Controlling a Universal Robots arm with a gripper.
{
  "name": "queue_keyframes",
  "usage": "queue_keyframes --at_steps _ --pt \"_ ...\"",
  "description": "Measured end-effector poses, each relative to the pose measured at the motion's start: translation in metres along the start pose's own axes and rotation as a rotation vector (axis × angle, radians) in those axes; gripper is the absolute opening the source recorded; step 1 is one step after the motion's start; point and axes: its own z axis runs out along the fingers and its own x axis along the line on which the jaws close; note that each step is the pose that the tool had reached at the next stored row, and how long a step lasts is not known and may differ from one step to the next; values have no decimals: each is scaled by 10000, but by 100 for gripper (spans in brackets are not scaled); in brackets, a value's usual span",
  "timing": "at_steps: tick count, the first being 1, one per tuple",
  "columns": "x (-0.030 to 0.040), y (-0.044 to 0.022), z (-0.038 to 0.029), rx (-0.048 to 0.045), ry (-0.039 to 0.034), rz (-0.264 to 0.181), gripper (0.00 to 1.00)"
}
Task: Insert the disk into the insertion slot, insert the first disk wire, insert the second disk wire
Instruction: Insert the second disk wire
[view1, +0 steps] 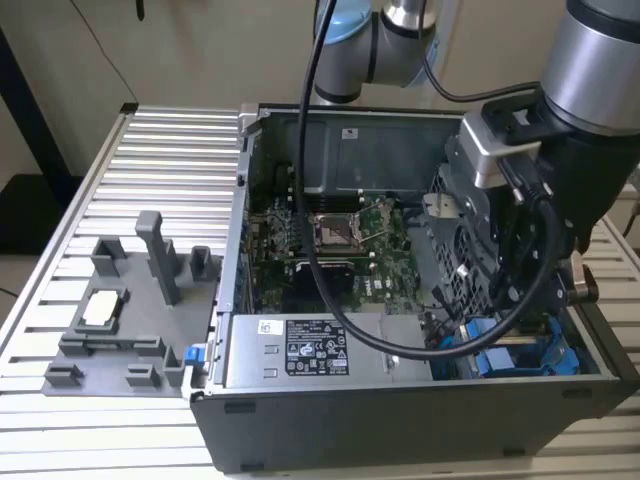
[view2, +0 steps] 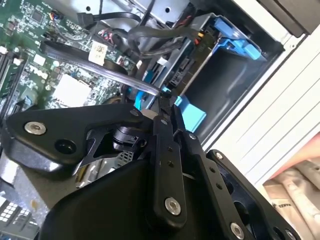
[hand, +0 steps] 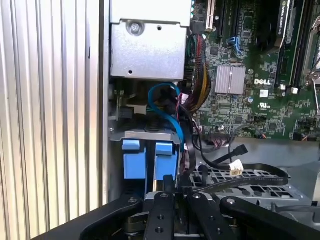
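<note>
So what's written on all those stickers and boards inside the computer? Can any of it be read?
Little text here can be quoted with certainty.
White sticker on the grey box: symbols and fine print, too small to read.
Small white label at the back of the case: too small to read.
White tag among the cables: a printed pattern, no legible words.
Green circuit board: "DELL" in white; the finer markings are too small to read.

The insertion slot (view1: 520, 350) sat at the lower right of the exterior view, in the front corner of the open computer case: a dark-grey bay with bright blue plastic rails. In the second wrist view the insertion slot (view2: 220, 85) appeared at upper centre as an open dark cavity with blue plastic at its far end. In the first wrist view its blue tabs (hand: 150, 160) stood at lower centre.
</note>
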Motion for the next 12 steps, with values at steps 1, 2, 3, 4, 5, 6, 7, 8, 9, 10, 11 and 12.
queue_keyframes --at_steps 1,2,3,4,5,6,7,8,9,10,11,12 --pt "18 -12 3 -14 -1 0 16" --pt "30 -24 6 -24 -4 0 16" --pt "39 -34 11 -30 -10 2 16" --pt "44 -40 17 -30 -39 7 16" --pt "47 -44 23 -28 -96 19 16" --pt "49 -46 29 -24 -172 34 16" --pt "51 -49 34 -21 -239 48 16" --pt "53 -56 37 -27 -266 55 16" --pt "55 -81 40 -88 -270 57 16" --pt "56 -108 43 -181 -275 59 16" --pt "57 -139 46 -294 -279 61 16" --pt "59 -169 50 -396 -283 63 16"
